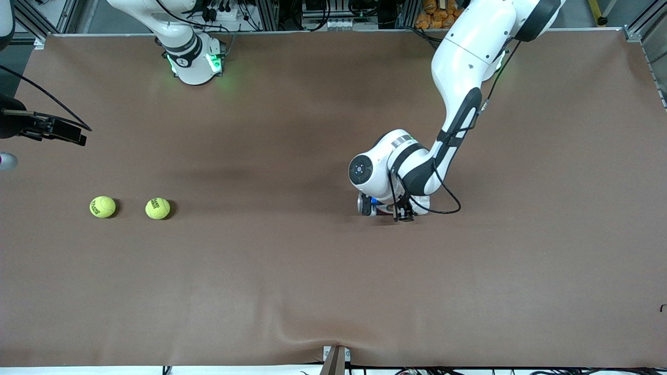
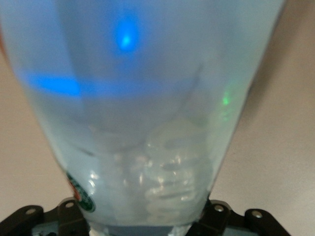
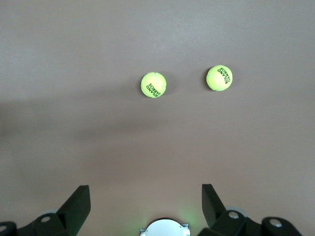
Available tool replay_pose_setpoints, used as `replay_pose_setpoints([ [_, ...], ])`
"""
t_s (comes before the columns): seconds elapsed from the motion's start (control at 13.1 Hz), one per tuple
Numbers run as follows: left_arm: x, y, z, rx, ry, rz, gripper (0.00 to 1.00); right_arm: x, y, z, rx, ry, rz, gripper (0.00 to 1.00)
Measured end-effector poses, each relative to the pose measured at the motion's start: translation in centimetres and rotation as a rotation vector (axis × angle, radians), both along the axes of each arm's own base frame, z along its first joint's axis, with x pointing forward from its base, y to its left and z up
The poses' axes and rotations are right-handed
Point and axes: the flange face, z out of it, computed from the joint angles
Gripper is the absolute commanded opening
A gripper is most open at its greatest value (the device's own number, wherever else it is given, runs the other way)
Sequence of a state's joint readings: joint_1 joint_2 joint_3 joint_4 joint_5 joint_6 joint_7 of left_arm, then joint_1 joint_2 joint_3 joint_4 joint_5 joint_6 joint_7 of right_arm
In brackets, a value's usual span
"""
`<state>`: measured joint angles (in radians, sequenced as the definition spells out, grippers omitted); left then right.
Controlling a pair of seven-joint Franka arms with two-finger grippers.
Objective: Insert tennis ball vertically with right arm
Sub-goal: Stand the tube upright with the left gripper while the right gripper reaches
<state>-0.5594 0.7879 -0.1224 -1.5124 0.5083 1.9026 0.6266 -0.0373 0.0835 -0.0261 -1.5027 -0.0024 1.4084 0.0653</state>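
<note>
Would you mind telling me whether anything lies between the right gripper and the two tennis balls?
Nothing visible does. The right gripper hangs open above bare table, and both tennis balls lie in plain sight on it, apart from each other.

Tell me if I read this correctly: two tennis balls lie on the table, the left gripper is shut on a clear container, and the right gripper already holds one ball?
Not quite. The right gripper is open and holds nothing, as the right wrist view shows; both tennis balls lie on the table. The left gripper is indeed shut on the clear container.
</note>
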Motion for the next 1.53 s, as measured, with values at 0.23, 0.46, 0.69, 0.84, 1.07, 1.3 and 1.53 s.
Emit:
replay_pose_setpoints([
  [0.23, 0.5, -1.8, 1.9, -0.057, -0.019, 0.006, 0.74, 0.7, 0.0, -0.7, 0.0, -0.008, 0.001, 1.0],
  [0.46, 0.7, -4.6, 4.5, -0.14, -0.05, -0.005, 0.74, 2.6, -0.1, -4.0, -0.001, 0.014, 0.002, 1.0],
  [0.69, 1.9, -6.7, 6.6, -0.306, -0.118, 0.004, 0.74, 4.4, -0.2, -6.6, -0.003, 0.009, 0.004, 1.0],
  [0.84, 2.7, -7.9, 7.8, -0.439, -0.19, 0.041, 0.74, 5.0, 0.0, -7.9, -0.002, 0.019, 0.008, 1.0],
  [1.07, 2.7, -11.0, 10.2, -0.67, -0.302, 0.118, 0.74, 5.7, 0.1, -10.0, 0.023, 0.043, 0.017, 1.0],
  [1.3, 2.0, -13.6, 12.3, -0.869, -0.398, 0.202, 0.74, 6.3, 0.2, -13.2, 0.044, 0.082, 0.055, 1.0],
  [1.53, 1.7, -14.8, 13.5, -1.029, -0.451, 0.287, 0.75, 6.6, -0.2, -18.0, 0.065, 0.091, 0.125, 1.0],
])
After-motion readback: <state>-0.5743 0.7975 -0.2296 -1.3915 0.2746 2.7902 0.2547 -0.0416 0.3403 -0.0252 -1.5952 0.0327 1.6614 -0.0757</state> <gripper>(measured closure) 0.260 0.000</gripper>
